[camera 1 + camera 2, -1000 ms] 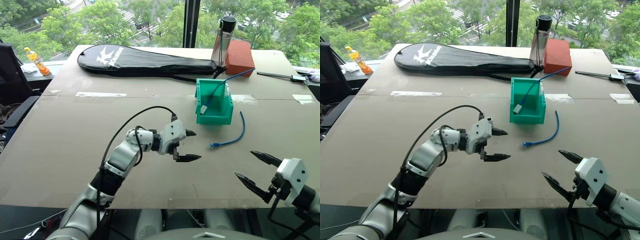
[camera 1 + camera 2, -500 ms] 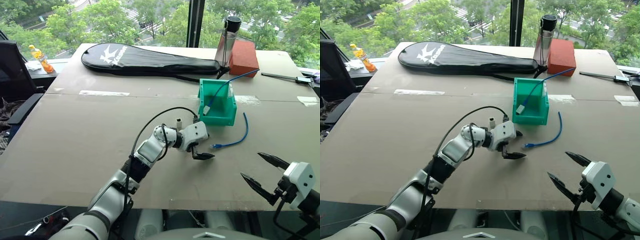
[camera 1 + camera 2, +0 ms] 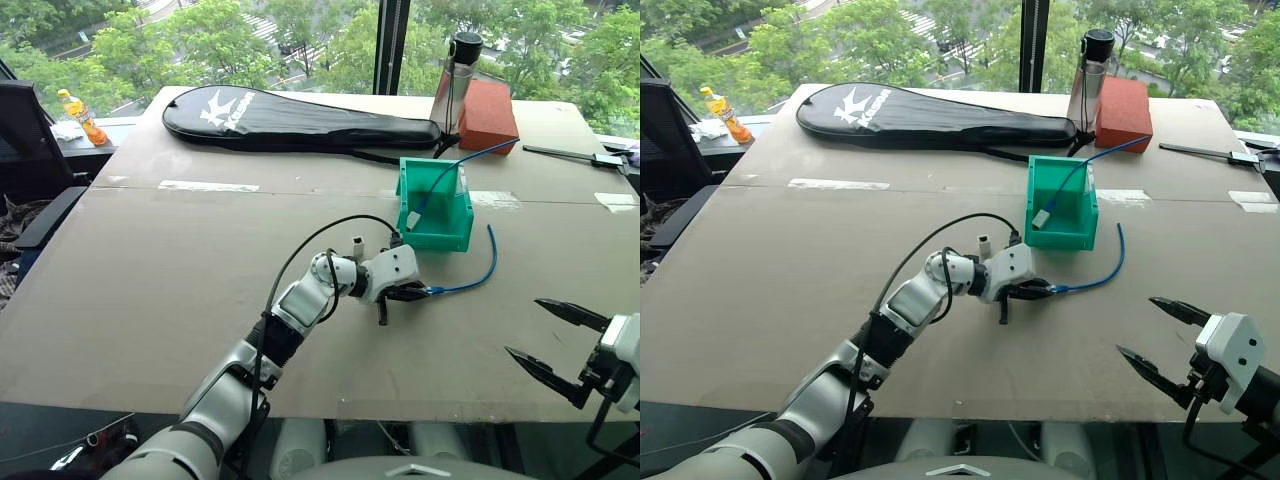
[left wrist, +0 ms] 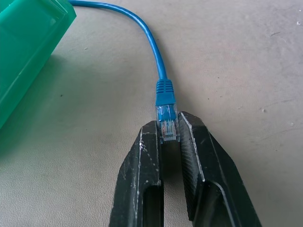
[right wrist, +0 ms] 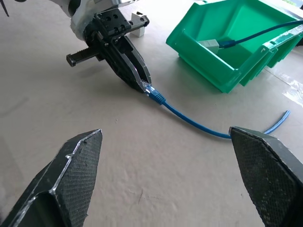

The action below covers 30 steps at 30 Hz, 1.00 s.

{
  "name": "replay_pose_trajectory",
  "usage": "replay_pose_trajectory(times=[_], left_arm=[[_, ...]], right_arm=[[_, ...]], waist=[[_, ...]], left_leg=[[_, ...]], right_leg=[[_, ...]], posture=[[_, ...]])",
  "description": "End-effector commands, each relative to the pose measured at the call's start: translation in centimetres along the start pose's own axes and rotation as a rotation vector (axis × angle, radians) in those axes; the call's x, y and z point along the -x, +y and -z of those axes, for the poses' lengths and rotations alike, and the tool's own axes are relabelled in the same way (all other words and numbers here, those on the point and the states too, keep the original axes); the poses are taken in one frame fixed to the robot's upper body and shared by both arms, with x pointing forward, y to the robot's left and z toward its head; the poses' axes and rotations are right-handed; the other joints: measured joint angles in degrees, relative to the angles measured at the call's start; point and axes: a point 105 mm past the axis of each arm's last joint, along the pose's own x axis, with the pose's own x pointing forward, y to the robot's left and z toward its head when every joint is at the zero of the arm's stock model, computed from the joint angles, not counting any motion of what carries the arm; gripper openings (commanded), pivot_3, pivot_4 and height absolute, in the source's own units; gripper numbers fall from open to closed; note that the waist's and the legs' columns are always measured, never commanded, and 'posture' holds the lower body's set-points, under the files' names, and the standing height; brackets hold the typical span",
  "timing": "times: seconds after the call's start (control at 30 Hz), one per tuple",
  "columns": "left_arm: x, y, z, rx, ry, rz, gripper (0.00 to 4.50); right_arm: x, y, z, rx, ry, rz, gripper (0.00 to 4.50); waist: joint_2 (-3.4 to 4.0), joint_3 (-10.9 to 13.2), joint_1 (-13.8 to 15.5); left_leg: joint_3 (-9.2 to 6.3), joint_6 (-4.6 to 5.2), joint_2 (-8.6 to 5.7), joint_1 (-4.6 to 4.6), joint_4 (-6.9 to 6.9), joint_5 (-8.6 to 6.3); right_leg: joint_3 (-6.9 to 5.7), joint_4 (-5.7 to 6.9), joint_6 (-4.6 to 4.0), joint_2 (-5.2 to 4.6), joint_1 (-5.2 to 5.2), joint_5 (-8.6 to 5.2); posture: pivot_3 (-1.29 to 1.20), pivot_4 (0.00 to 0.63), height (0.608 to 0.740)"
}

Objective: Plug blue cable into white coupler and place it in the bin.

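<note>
Blue cable [image 3: 470, 281]: thin bright-blue cord, curved, lying centre-right of the frame just beside the bin [image 3: 436, 210]; blue boot and small clear plug at its near end. Left gripper [image 4: 169, 135]: both fingers pressed together onto that clear plug. Right gripper [image 3: 556, 340]: lower right, fingers spread wide, holding nothing. Bin: teal-green, holding the white coupler [image 3: 412, 218] with another blue cord attached. Surface: tan board table [image 3: 150, 280]. Background: black racket case [image 3: 290, 121], windows, trees.
</note>
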Motion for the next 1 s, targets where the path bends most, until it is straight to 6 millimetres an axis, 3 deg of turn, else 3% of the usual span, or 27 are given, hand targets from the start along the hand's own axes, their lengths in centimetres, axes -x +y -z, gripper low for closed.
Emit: replay_pose_trajectory(times=[0.03,0.13,0.23,0.3,0.4,0.53,0.77,0.9,1.0], left_arm=[[0.8,-0.2,-0.6,-0.031,-0.054,0.004,0.05],[2.1,-0.3,-2.0,-0.096,-0.146,0.006,0.05],[4.0,-0.3,-3.7,-0.128,-0.252,0.015,0.05],[5.2,-0.6,-4.7,-0.186,-0.304,0.041,0.05],[6.2,-0.4,-6.1,-0.264,-0.354,0.028,0.05],[6.8,0.0,-8.1,-0.346,-0.420,-0.012,0.05],[7.1,1.1,-9.7,-0.511,-0.450,-0.118,0.05],[7.2,1.3,-9.7,-0.534,-0.455,-0.143,0.00],[7.4,1.6,-9.6,-0.538,-0.455,-0.164,0.00]], right_arm=[[0.1,-0.4,-0.9,0.024,-0.036,-0.007,4.23],[-0.8,0.2,-1.0,-0.083,-0.070,0.000,4.23],[-2.1,1.4,-0.9,-0.319,-0.106,0.007,4.23],[-3.3,2.6,-1.4,-0.515,-0.173,0.000,4.23],[-4.7,4.0,-2.8,-0.620,-0.238,-0.034,4.23],[-6.5,3.9,-4.2,-0.679,-0.299,0.008,4.23],[-9.4,1.9,-9.1,-0.882,-0.559,0.041,4.23],[-9.7,0.9,-10.2,-0.958,-0.629,0.062,2.95],[-9.8,0.7,-10.5,-0.988,-0.651,0.063,2.95]], waist=[[0.00,0.0,0.0],[0.00,0.0,-0.1],[0.01,0.0,-0.1],[0.00,0.0,0.0],[0.04,0.0,0.0],[0.00,0.0,0.0],[0.00,0.0,-0.1],[0.01,0.0,0.0],[0.01,0.0,-0.1]], left_leg=[[0.01,0.00,0.00,0.00,0.00,0.00],[0.00,0.00,0.01,0.00,0.00,0.00],[-0.09,0.00,0.04,-0.04,-0.01,0.00],[-0.13,-0.01,0.08,-0.07,0.00,0.00],[-0.13,-0.01,0.04,-0.09,0.02,0.00],[-0.09,0.01,-0.02,-0.10,0.11,0.00],[-0.16,0.01,-0.02,-0.09,0.08,0.00],[-0.15,0.00,-0.02,-0.11,0.05,0.00],[-0.13,0.01,-0.03,-0.18,0.05,0.00]], right_leg=[[0.00,0.00,0.00,0.00,0.00,0.00],[0.01,0.00,0.00,0.00,-0.01,0.00],[-0.07,0.02,-0.21,-0.01,-0.01,0.12],[-0.10,0.02,-0.22,-0.04,-0.01,0.12],[-0.11,0.02,-0.22,-0.09,0.00,0.12],[-0.03,0.00,-0.18,-0.08,0.02,0.11],[0.01,0.03,-0.19,0.08,0.01,0.13],[0.00,0.02,0.02,0.10,0.01,0.26],[0.02,-0.04,0.04,0.08,0.01,0.27]], posture=[[0.00,0.150,0.740],[0.00,0.150,0.740],[0.00,0.150,0.740],[0.00,0.150,0.740],[0.00,0.150,0.740],[0.00,0.150,0.740],[0.00,0.150,0.740],[0.00,0.150,0.740],[0.00,0.150,0.740]])
